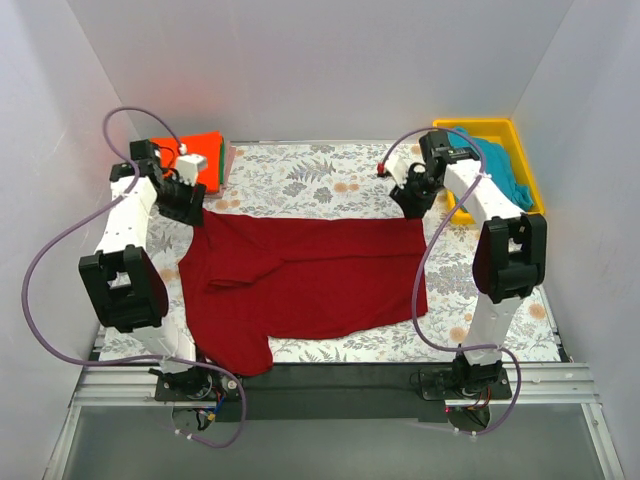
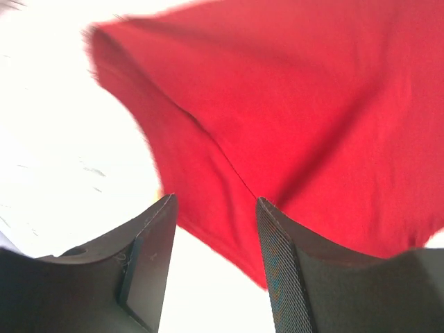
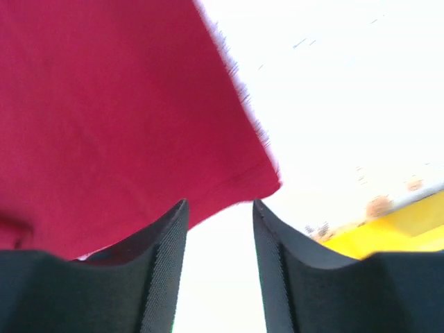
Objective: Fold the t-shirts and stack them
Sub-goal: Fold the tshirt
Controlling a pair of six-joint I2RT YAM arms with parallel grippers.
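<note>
A dark red t-shirt [image 1: 300,280] lies spread flat across the flowered table, one sleeve hanging toward the near edge. My left gripper [image 1: 190,208] hovers at its far left corner. In the left wrist view the left gripper [image 2: 215,208] is open, with the red cloth [image 2: 312,104] lying under and beyond the fingertips, not pinched. My right gripper [image 1: 412,205] stands at the far right corner. It [image 3: 219,205] is open too, just short of the shirt's hemmed corner [image 3: 104,104]. A folded orange-red t-shirt [image 1: 195,148] tops a stack at the back left. A teal t-shirt [image 1: 505,170] lies in the bin.
A yellow plastic bin [image 1: 480,124] stands at the back right, close to the right arm, and its wall [image 3: 395,229] shows in the right wrist view. Green and pink cloth edges [image 1: 225,165] show beside the orange-red stack. White walls close in the table on three sides.
</note>
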